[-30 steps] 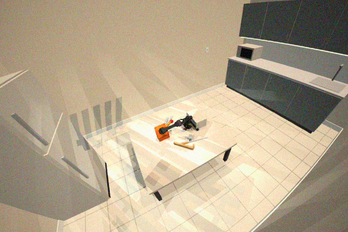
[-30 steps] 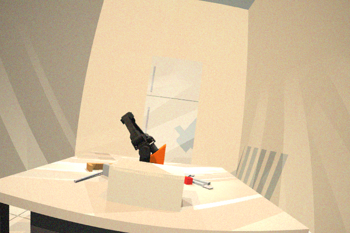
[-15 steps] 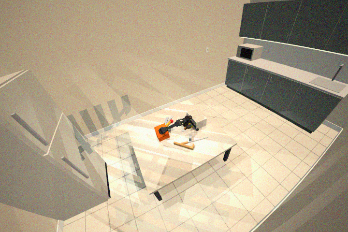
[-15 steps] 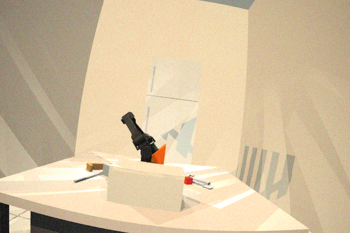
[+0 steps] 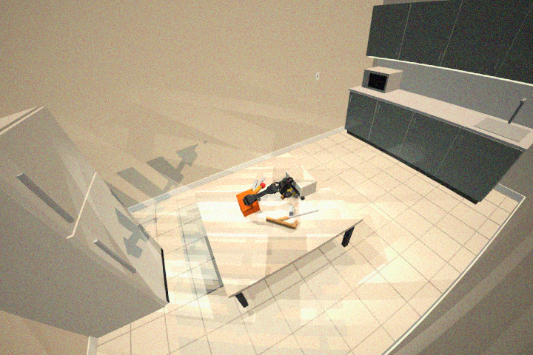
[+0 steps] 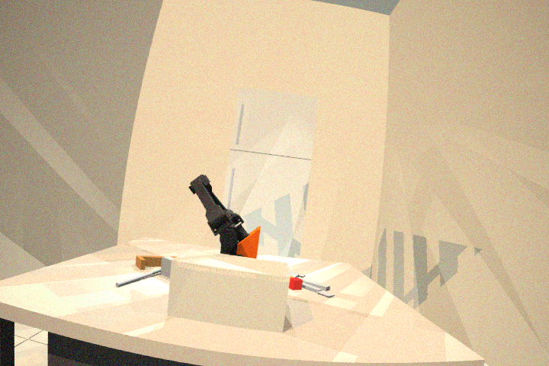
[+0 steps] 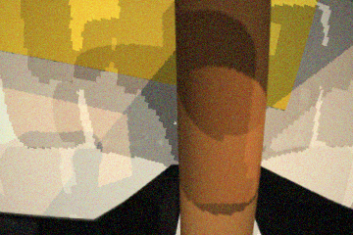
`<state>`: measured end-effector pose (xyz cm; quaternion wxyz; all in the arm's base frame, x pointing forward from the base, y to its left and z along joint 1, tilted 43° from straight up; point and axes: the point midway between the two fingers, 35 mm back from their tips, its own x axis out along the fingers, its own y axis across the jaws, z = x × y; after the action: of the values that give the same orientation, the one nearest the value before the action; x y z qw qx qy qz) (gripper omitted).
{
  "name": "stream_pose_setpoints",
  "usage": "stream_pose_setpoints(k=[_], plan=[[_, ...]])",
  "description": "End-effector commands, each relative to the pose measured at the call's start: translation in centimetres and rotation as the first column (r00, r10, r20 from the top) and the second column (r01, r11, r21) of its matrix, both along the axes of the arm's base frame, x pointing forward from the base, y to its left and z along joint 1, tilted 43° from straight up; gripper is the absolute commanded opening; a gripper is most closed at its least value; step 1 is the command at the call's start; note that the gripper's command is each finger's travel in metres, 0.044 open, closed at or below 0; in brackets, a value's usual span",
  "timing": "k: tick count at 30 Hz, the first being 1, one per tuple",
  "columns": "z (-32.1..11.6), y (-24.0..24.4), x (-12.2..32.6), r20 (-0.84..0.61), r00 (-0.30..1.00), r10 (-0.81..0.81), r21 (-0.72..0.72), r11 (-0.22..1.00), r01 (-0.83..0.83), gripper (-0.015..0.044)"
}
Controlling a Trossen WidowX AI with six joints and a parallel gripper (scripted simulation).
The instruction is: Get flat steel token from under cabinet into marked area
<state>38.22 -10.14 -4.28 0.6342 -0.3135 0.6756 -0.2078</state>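
Top: high, far, looks down at table [image 5: 250,251] [image 6: 89,297]; exterior: low, table-edge level, shares table; wrist: close-up.

One table [image 5: 242,251] [image 6: 68,297] stands in the room, with one arm [image 5: 271,189] [image 6: 216,216], one cabinet [image 5: 308,188] [image 6: 227,297], one orange wedge [image 5: 245,210] [image 6: 250,246] and one red block [image 5: 262,185] [image 6: 295,283] on it. There is one fridge [image 5: 44,234] [image 6: 273,129] at left in the top view; at right, one microwave [image 5: 382,79], one sink [image 5: 500,129] and one tap [image 5: 516,111]. One socket [image 5: 317,76] is on the far wall.

Refrigerator [image 5: 66,200] [image 6: 271,172] with 2 handles; tiled floor [image 5: 401,184]; dark-fronted counter [image 5: 418,142] bearing 1 microwave [image 5: 380,79]; beige walls [image 5: 233,62] [image 6: 258,51] crossed by angular shadows.
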Motion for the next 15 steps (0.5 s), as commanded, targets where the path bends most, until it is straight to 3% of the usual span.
stream_pose_setpoints(k=[1,15], plan=[[-0.1,-0.1,-0.6,-0.007,1.000,0.001,0.000,1.000,-0.001,0.0000],[0.1,-0.3,-1.8,-0.008,1.000,0.001,0.000,1.000,-0.001,0.0000]])
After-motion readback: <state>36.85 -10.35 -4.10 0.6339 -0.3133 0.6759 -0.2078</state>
